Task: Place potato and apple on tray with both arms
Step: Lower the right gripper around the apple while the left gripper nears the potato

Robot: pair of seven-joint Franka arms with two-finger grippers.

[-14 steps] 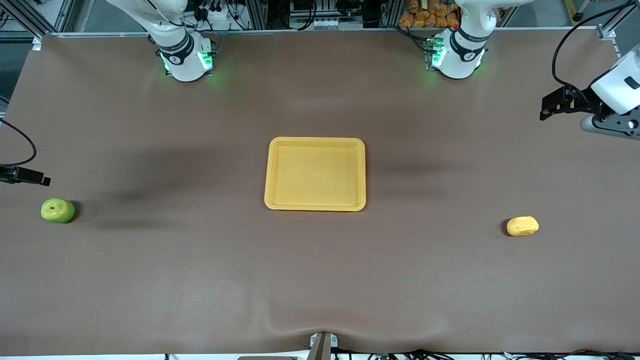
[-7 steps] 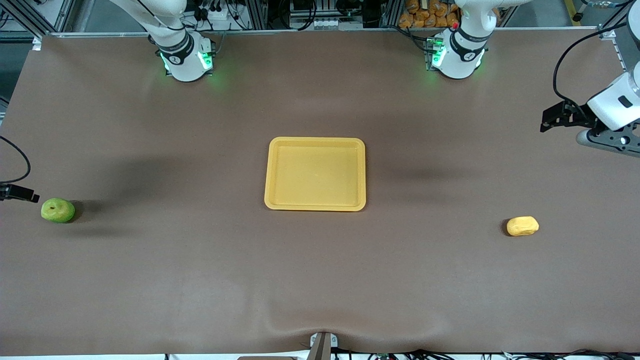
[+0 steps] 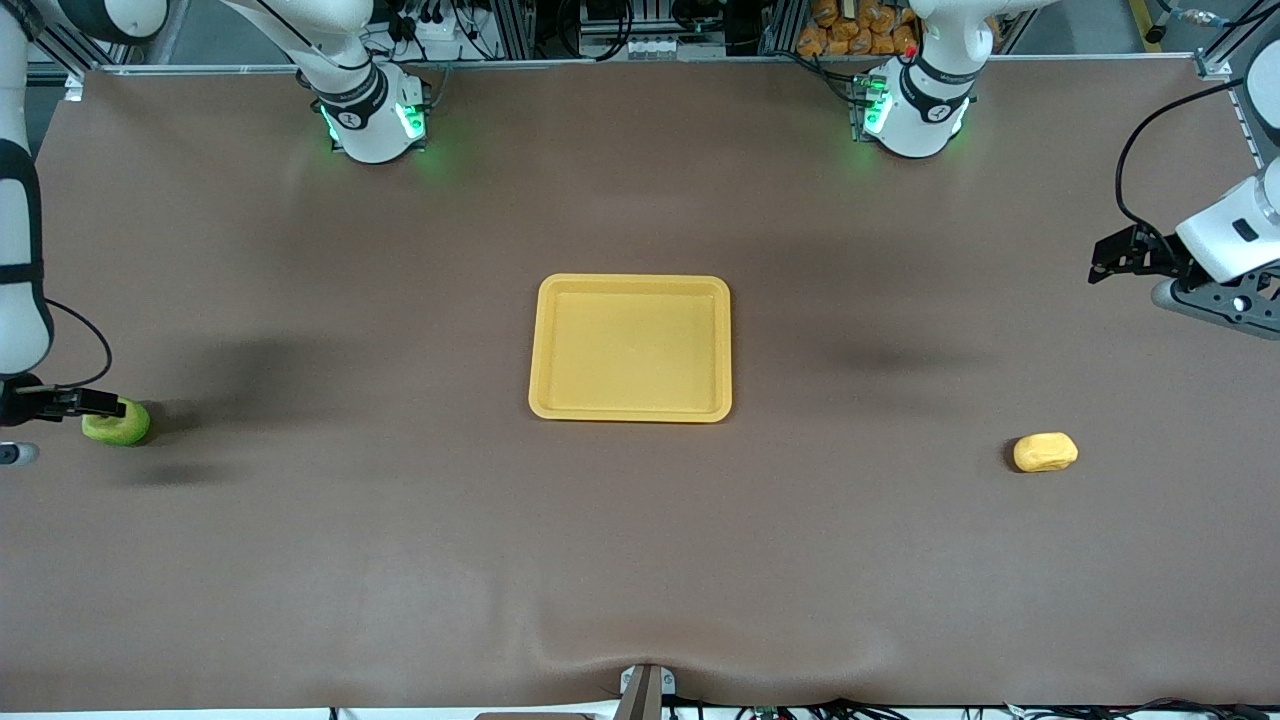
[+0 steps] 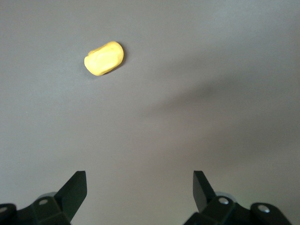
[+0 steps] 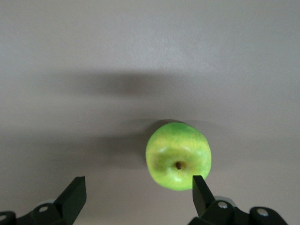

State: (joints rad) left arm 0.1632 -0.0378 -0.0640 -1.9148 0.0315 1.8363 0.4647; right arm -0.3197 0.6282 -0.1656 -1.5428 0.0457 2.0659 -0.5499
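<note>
- At the right arm's end of the counter (image 3: pixel 400 560), the right end effector (image 3: pixel 95 403) hangs low over the apple (image 3: pixel 118 426), its black tip overlapping the fruit's top edge in the front view; I cannot tell from there whether it touches.
- The right wrist view shows its fingers (image 5: pixel 75 197) spread wide with nothing between them; the apple (image 5: pixel 178 155) sits on the counter just past the fingertips, closer to one finger than the other, its dark stem dimple facing up.
- The right arm (image 3: pixel 20 230), white with black bands, comes down along the edge of the front view to that end effector.
- The tray (image 3: pixel 630 283) lies flat in the middle of the counter, between the two arm bases and nearer the front camera than both; nothing is on it.
- The potato (image 3: pixel 1045 452) rests on the counter toward the left arm's end, nearer the front camera than the tray and well apart from it.
- The left end effector (image 3: pixel 1110 262) is up in the air over the counter at the left arm's end, clearly apart from the potato.
- In the left wrist view its fingers (image 4: pixel 77 187) stand wide and hold nothing; the potato (image 4: pixel 104 57) lies on bare counter some way ahead of them.
</note>
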